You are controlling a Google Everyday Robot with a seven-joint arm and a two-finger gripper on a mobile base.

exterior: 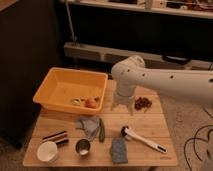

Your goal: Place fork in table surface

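Camera view: the hand (122, 106), fingers spread and holding nothing, hangs over the worktop (150, 122) just beside the bin (47, 86), where the fork (76, 101) appears to lie near an orange object (91, 103), so a clean pick should straddle its handle, clear of the wall.

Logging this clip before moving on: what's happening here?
A white robot arm reaches in from the right of the view, its gripper open and pointing down at the table surface, beside the yellow bin. It holds nothing visible. A small pale piece that may be the fork lies inside the bin, so the placing looks not yet done.
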